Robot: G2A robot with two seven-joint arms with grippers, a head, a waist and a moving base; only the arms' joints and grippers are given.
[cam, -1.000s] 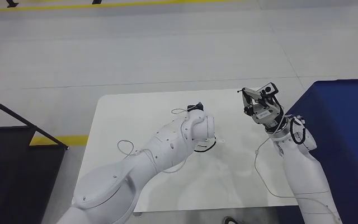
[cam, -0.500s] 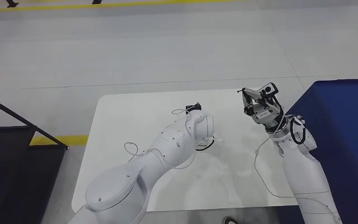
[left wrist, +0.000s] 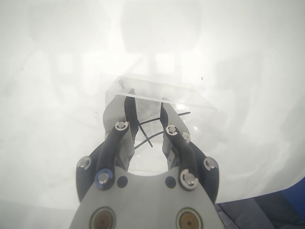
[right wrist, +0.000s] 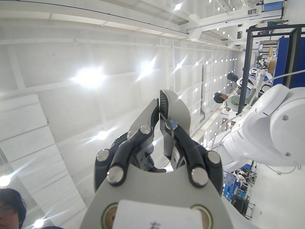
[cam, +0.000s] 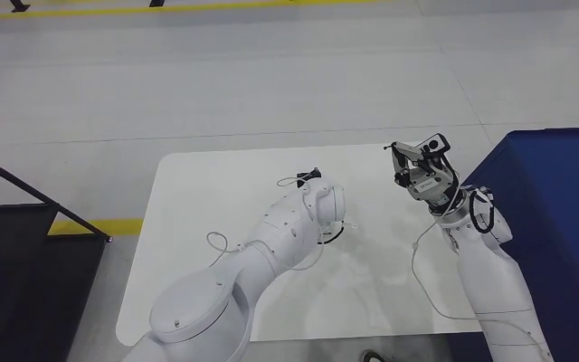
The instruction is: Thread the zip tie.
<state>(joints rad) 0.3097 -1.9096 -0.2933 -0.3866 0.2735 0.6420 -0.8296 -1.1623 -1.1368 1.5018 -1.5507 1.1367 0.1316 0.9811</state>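
My left gripper (left wrist: 147,104) hangs open just above a clear plastic box (left wrist: 190,96) on the white table (cam: 208,199). Black zip ties (left wrist: 152,132) lie crossed in the box, between and below the fingers (left wrist: 129,113), and nothing is gripped. In the top view the left arm's wrist (cam: 321,204) covers that spot at the table's middle. My right gripper (cam: 396,152) is held up over the table's far right corner. It is shut (right wrist: 158,107) on a thin zip tie (right wrist: 166,126), whose strip runs back along one finger.
A blue surface (cam: 534,181) adjoins the table's right side. A black frame (cam: 36,253) stands off the left side. White cables (cam: 217,242) trail along both arms. Bare tabletop lies to the left and near edge.
The left arm's elbow has swung to the right while its wrist stayed over the table's middle. The right arm has not moved.
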